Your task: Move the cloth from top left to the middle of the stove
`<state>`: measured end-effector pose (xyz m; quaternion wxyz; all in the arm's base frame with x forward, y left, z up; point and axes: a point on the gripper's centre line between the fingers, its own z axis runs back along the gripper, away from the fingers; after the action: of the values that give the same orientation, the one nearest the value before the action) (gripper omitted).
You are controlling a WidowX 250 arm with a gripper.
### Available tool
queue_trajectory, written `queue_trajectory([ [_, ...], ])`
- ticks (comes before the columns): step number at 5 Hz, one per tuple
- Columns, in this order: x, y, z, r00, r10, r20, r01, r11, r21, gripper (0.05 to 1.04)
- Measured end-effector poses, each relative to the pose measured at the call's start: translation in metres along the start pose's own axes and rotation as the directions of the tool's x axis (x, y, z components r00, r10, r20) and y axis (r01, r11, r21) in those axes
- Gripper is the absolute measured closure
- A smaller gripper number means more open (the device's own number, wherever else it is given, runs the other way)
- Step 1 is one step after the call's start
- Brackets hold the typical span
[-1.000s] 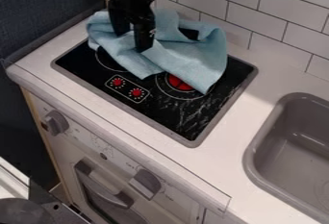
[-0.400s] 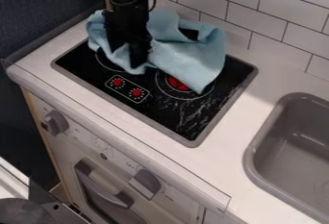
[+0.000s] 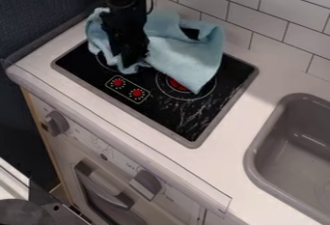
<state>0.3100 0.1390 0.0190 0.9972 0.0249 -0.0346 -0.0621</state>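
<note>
Blue cloth (image 3: 184,57) lies bunched over the stove (image 3: 193,118), upper left to top centre; you cannot tell whether the claw (image 3: 134,61) grips it. Pinch a thick fold, lift slightly, ease it mid-stove.

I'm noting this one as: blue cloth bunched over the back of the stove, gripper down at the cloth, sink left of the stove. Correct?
The sink is right of the stove in the camera view; the blue cloth and gripper are as you say.
</note>
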Motion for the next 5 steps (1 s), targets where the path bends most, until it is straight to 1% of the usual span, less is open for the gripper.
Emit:
queue_trajectory([
  [1,-0.014,-0.006,0.011,0.998,-0.027,-0.061,0.026,0.999,-0.021,0.999],
  [2,-0.026,-0.009,0.033,0.994,-0.007,-0.11,0.004,1.0,-0.023,1.017],
  [3,-0.043,-0.016,0.05,0.979,-0.008,-0.203,-0.001,0.999,-0.042,1.017],
  [4,-0.054,-0.022,0.067,0.974,-0.006,-0.226,-0.009,0.998,-0.062,1.018],
  [5,-0.065,-0.035,0.062,0.97,0.028,-0.242,-0.057,0.992,-0.116,1.018],
])
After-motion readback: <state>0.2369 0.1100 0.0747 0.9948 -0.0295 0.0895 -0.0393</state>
